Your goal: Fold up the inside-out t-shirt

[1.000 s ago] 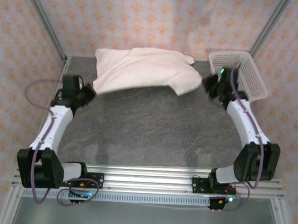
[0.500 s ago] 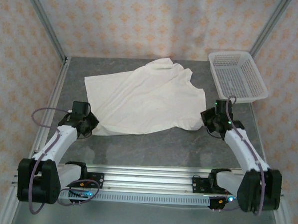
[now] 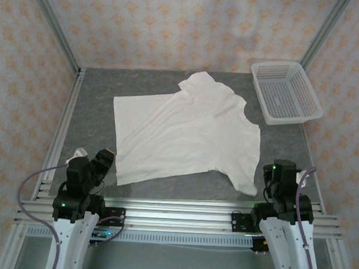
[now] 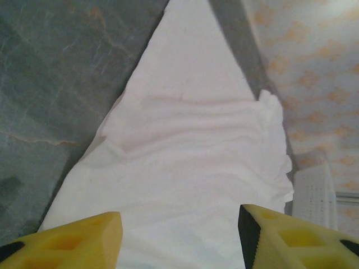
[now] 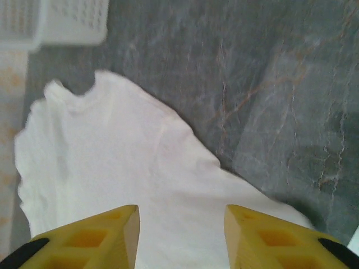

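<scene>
The inside-out t-shirt [image 3: 185, 132] is white and lies spread flat on the grey table, with its collar toward the right side and a sleeve corner near the right front. My left gripper [image 3: 104, 160] stands open by the shirt's near left corner. In the left wrist view the left gripper [image 4: 179, 224] has its yellow fingers apart with the shirt [image 4: 190, 151] lying flat beyond them. My right gripper [image 3: 278, 176] is just right of the shirt's near right corner. The right wrist view shows the right gripper [image 5: 182, 218] open over the shirt [image 5: 112, 151], holding nothing.
A white plastic mesh basket [image 3: 286, 92] stands at the far right corner of the table, and it appears as the basket [image 5: 56, 19] at the top left of the right wrist view. The aluminium rail [image 3: 175, 209] runs along the near edge. Bare table [image 3: 91, 94] lies left of the shirt.
Both grippers dragged the shirt from the far side toward the near edge, laying it flat. Then both opened and let go of it.
</scene>
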`<control>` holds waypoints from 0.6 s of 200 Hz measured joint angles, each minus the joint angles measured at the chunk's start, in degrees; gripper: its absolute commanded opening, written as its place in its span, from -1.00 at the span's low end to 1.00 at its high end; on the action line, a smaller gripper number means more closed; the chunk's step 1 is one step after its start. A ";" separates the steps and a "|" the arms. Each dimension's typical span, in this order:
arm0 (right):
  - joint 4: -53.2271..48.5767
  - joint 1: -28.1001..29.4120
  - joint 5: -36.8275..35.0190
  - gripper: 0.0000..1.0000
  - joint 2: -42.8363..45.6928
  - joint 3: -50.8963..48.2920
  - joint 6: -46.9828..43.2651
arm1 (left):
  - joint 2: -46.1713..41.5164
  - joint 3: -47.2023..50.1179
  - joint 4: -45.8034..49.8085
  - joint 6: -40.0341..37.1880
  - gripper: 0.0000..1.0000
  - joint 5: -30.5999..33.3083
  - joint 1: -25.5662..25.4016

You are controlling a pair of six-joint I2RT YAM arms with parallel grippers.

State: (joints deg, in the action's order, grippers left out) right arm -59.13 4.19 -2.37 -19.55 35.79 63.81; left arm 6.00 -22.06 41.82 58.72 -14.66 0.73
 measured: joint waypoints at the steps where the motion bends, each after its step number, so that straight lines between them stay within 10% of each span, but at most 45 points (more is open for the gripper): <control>1: 0.02 0.00 -0.17 -0.06 -0.04 0.15 0.07 | -0.13 0.00 0.00 -0.04 0.16 0.02 0.00; 43: 16.24 -0.04 4.90 -0.12 -18.78 9.33 -9.79 | 14.97 -2.80 -9.29 -2.14 -0.44 0.57 -0.04; 70: 27.91 0.26 14.05 -0.83 -40.96 14.84 -18.14 | 44.92 -17.33 -13.42 -8.17 -1.00 1.77 -2.56; 120: 33.57 0.28 17.88 -1.00 -65.96 17.84 -25.86 | 88.02 -44.15 -19.82 -16.92 -1.00 7.06 -3.85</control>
State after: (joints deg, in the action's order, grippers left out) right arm -25.56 4.47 15.51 -85.52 53.63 37.95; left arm 94.02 -66.22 22.00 41.80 -7.60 -3.11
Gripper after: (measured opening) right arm 0.043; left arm 0.042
